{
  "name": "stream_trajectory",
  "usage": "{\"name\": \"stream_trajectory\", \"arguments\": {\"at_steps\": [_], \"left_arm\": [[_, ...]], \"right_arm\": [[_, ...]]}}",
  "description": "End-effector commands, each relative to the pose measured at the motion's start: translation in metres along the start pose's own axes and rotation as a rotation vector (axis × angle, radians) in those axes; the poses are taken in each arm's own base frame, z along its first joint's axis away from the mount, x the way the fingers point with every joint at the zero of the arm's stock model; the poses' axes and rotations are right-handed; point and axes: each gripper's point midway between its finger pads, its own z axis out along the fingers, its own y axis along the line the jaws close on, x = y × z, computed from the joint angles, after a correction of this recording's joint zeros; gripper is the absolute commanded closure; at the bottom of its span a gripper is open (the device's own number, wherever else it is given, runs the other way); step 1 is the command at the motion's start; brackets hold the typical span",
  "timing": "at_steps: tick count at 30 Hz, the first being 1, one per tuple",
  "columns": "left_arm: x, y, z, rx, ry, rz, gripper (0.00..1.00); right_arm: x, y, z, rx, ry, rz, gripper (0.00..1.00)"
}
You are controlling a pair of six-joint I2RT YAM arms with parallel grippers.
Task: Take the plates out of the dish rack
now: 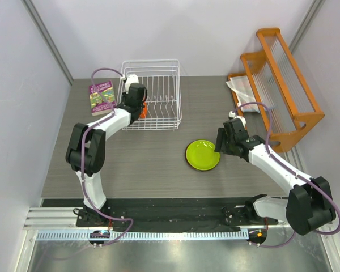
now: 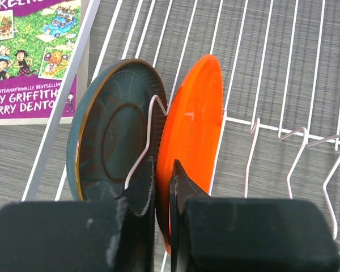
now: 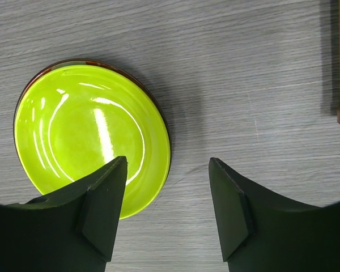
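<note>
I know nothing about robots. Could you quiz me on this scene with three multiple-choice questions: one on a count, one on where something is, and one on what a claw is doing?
1. How many plates stand in the dish rack?
A. two
B. none
C. four

2. Where is the lime green plate?
A. hanging from a gripper
B. flat on the table
C. standing in the dish rack

3. The left gripper is:
A. wide open
B. shut on the orange plate
C. shut on nothing

Answers:
1 A: only the orange plate and the teal plate stand between the tines.
2 B: it lies on the grey tabletop, outside the rack.
3 B: its fingers pinch that plate's rim.
</note>
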Motion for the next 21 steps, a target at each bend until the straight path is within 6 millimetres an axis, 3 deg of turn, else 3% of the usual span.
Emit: {"name": "stream_trajectory", "arguments": {"at_steps": [1, 14, 21], "left_arm": [[-0.050, -0.002, -0.022, 0.044, -0.120, -0.074, 1.00], [-0.107, 0.020, -0.071, 0.030, -0.240, -0.069, 1.00], [-0.124, 0.025, -0.090, 0.045, -0.268, -0.089, 1.00]], "right_arm": [[-0.028, 0.011, -0.014, -0.043, -0.100, 0.010, 0.33], [-0.046, 0.004, -0.031, -0.009, -0.163, 0.006, 0.27], [-0.045, 0.005, -0.033, -0.016, -0.164, 0.011, 0.27]]}}
